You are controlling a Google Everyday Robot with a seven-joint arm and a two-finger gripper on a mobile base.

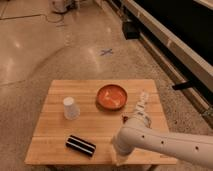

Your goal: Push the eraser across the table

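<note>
- The gripper point(119, 153) sits at the end of the white arm point(165, 143), low over the front edge of the desk point(52, 131) and a little right of centre. From here I cannot tell whether it is open or closed, or whether it holds anything.
- The eraser point(81, 145) lies flat near the front edge of the desk, just left of the gripper and set at a slight angle. It is black with white stripes running along its length, and a narrow gap of bare wood shows between it and the arm's tip.
- A white cup point(70, 108) stands upside down on the left half, well behind the eraser.
- An orange bowl point(111, 96) sits toward the back, about mid-desk.
- A pale object point(142, 107) lies right of the bowl with something reddish at its near end — too blurred to name.
- A blue cross point(106, 51) is marked on the floor beyond the desk.
</note>
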